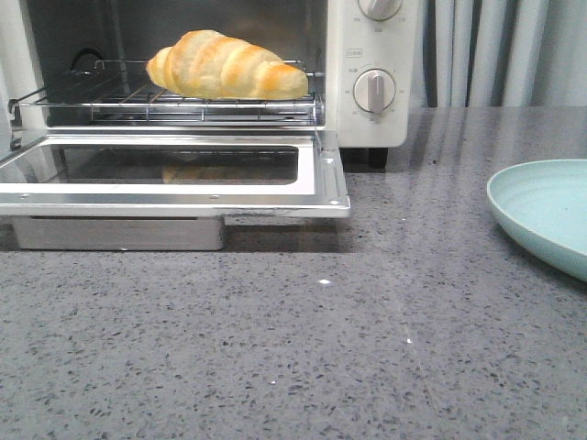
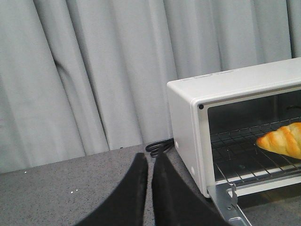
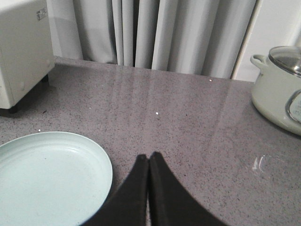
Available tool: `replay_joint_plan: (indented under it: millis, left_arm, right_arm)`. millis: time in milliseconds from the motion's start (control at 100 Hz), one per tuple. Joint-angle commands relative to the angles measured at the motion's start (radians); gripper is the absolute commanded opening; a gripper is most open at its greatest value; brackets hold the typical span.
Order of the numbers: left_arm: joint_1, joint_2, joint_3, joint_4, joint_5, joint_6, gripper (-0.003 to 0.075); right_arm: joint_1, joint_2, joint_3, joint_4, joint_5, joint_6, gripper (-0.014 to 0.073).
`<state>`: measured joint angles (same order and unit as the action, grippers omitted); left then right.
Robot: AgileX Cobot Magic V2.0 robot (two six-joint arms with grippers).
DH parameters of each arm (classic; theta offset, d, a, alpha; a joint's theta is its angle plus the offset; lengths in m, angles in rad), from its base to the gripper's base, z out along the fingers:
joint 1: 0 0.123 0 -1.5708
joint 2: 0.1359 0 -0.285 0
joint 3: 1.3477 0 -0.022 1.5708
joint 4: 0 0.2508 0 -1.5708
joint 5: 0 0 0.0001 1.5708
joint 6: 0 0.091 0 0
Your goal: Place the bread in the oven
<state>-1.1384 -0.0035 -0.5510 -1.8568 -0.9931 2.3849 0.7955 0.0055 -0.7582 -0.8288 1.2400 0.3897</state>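
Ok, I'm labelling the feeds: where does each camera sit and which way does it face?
Front: low at the table edge, facing forward at the open oven, bread and plate; no arm shows.
Left wrist: faces the oven's left side; shut left gripper shows.
Right wrist: faces plate, pot; shut right gripper shows.
Front and left wrist share the bread.
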Motion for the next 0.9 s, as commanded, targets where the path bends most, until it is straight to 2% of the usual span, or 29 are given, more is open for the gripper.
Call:
replay_joint_plan:
  millis: [0, 540, 780, 890]
  left_arm:
    - [-0.006, 0.020, -0.018, -0.001, 0.058, -0.011, -0.0020]
    - [-0.006, 0.020, -0.018, -0.001, 0.058, -0.011, -0.0020]
    - [-0.006, 0.020, -0.018, -0.001, 0.058, -0.011, -0.0020]
    - [-0.006, 0.020, -0.018, -0.001, 0.058, -0.011, -0.0020]
  right_arm:
    - [-0.005, 0.022, -0.017, -0.034, -0.036, 0.001, -0.0044]
    - [-0.005, 0.022, -0.017, -0.034, -0.038, 0.001, -0.0044]
    - [-0.005, 0.022, -0.017, 0.003, -0.127, 0.001, -0.0044]
    - [-0.005, 0.022, -0.017, 0.006, -0.115, 0.001, -0.0044]
